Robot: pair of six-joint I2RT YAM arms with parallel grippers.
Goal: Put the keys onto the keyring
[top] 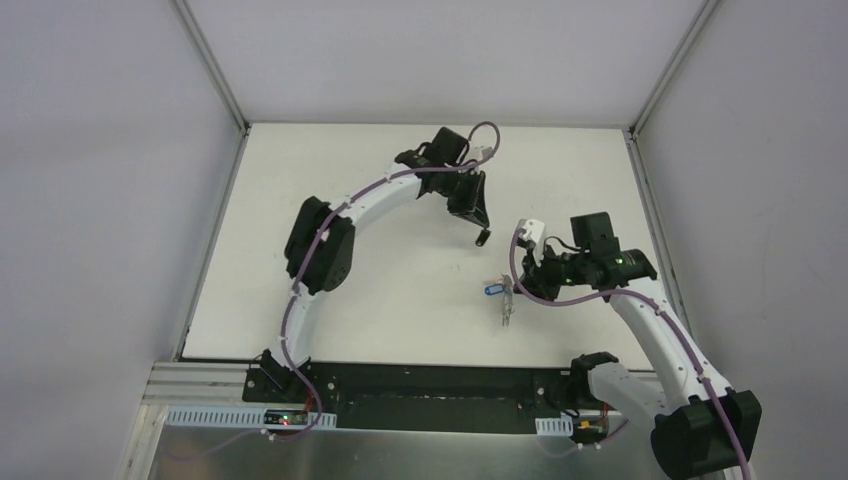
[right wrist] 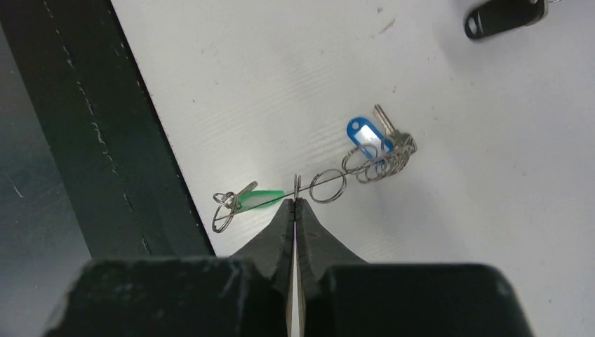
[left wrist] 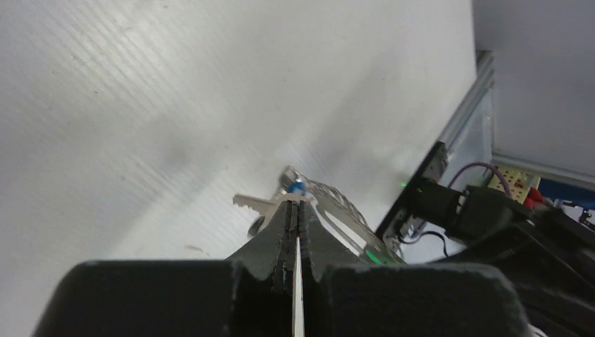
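My right gripper (top: 522, 282) (right wrist: 295, 201) is shut on one ring of the keyring (right wrist: 326, 184), a silvery chain of rings. A green key (right wrist: 261, 200) sits at the chain's near end, short of the table's near edge. A blue key (right wrist: 368, 136) (top: 492, 290) sits at its far end. The strap loop does not show. My left gripper (top: 482, 236) (left wrist: 298, 201) is shut on the black key (right wrist: 499, 17). Its silver blade (left wrist: 254, 203) sticks out left of the fingertips. The left gripper hangs a short way beyond the chain, its tips toward it.
A black rail (top: 430, 385) (right wrist: 84, 126) runs along the table's near edge, right beside the green key. Grey enclosure walls with metal posts (top: 640, 110) bound the white table (top: 361, 161). The right arm (left wrist: 491, 217) fills the right of the left wrist view.
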